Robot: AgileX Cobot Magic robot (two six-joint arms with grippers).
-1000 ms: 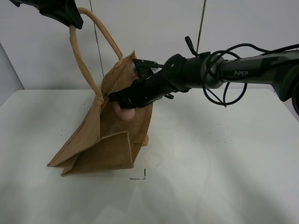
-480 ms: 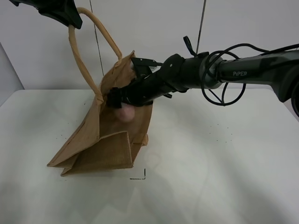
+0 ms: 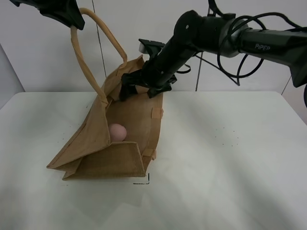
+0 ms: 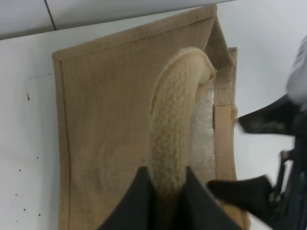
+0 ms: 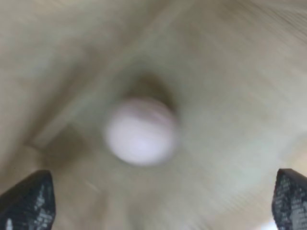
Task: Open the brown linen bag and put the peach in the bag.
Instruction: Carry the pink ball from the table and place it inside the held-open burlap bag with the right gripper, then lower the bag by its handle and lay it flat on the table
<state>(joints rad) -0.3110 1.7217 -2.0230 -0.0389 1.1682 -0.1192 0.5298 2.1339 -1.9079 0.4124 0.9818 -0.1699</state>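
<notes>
With the peach point(image 3: 117, 132) lying inside the brown linen bag point(image 3: 91, 143), the empty right tool point(image 3: 139, 88), jaws spread wide, should lift straight clear of the rim while the left tool point(image 3: 74, 19), clamped on a handle point(image 4: 175, 120), holds the mouth up.

White table point(image 3: 230, 182) w/ brown linen bag point(image 3: 110, 162) resting on it, black corner mark point(image 3: 146, 181) just beside.

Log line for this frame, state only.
left gripper: shut on bag handle | right gripper: open, at bag mouth | peach: inside brown linen bag, not held
</notes>
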